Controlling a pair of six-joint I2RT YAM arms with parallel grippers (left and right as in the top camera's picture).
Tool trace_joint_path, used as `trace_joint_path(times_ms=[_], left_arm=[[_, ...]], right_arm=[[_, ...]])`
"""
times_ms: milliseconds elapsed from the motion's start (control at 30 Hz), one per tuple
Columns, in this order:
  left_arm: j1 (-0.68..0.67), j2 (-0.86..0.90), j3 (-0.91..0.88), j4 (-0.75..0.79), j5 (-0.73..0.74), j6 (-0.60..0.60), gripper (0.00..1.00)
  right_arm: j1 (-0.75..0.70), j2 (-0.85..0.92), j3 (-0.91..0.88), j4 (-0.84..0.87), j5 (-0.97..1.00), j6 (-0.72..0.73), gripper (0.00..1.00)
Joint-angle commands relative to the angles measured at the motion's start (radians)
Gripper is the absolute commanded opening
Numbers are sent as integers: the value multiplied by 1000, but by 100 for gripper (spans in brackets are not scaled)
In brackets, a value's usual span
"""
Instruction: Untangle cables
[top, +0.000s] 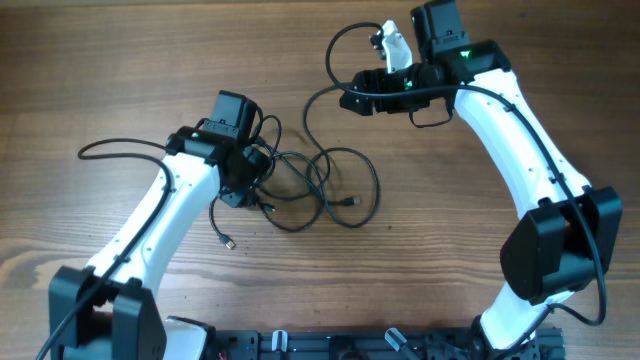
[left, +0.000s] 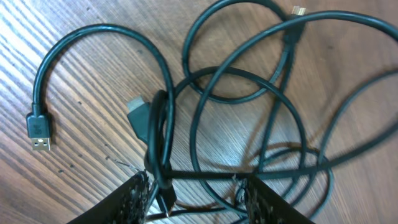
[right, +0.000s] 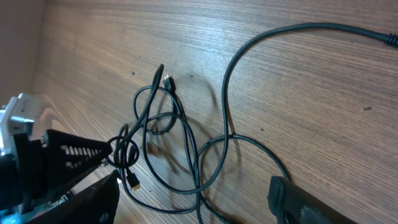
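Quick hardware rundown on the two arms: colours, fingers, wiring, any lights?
Both arms have white link shells with black joints and bases. Black cables run along each arm. Left gripper has black ridged fingers. Right gripper is black, with a white part beside it and green lights near the wrist.

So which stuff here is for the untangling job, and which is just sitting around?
For the job:
- cables, looped in a tangle
- left gripper, open over the tangle
- right gripper, open

Just there:
- wooden table; nothing else loose shows
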Motion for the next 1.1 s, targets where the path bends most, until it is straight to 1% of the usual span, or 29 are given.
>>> trace_joint_path(times_ms=[0,233,367,533,700,800,1000,1067], left_arm=[[18,13,-5,-15,-21,-42,51],[31,13,-6,-54,-18,-38,52],[31,13,-26,-30,-19,-38,51],[31,15,-72,26,-21,-39,47],[31,22,-95,49,-29,-39,42],[31,36,-104,63,-33,-39,34],[31,68,-104,95,-51,-39,24],[31,76,-104,102,-52,-39,16]], right_arm=[[0,-24,23,-9,31,3,79],[0,-24,23,-8,37,3,79],[0,-24,23,-8,37,3,79],[0,-24,23,-9,37,3,79],[0,-24,23,-9,37,3,79],[0,-24,23,-11,37,3,79],[0,-24,23,-11,37,3,79],[0,-24,23,-11,37,3,79]])
